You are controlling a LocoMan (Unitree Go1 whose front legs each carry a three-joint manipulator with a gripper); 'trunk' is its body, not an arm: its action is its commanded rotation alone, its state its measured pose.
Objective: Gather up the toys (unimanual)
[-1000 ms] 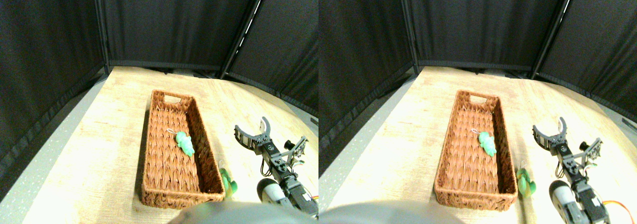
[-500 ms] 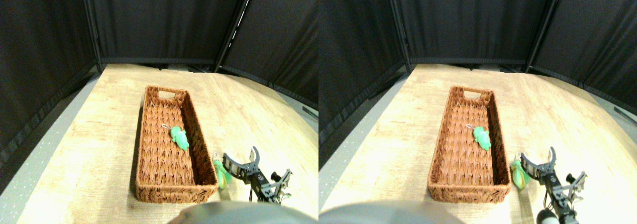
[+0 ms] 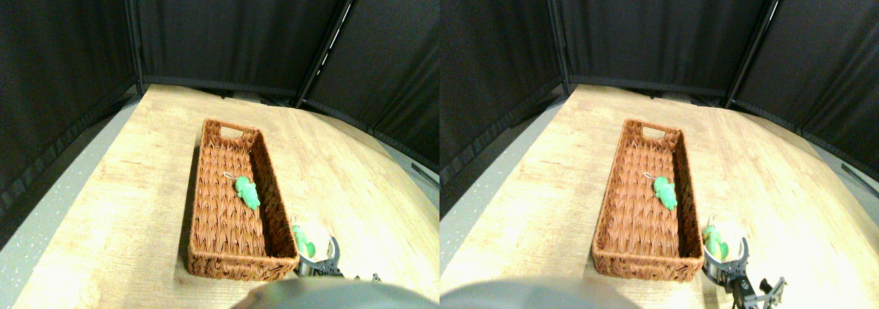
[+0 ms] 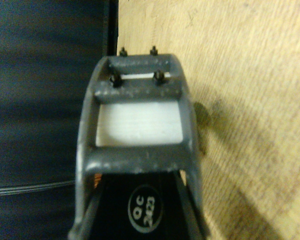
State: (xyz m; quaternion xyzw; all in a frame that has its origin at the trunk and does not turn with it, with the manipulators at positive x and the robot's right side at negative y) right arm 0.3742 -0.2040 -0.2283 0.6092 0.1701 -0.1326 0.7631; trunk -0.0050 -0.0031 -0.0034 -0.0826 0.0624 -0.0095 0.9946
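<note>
Pincer (image 3: 321, 262), jaws spread apart, sits just right of green toy (image 3: 301, 241) beside basket (image 3: 206, 185)

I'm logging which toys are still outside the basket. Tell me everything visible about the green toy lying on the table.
The green toy is a small soft plush figure, bright green with a paler yellowish patch and a white loop cord at its far end. It lies on the wooden table, just outside the wicker basket near its near right corner. The right pincer sits right beside it; contact cannot be told.
</note>
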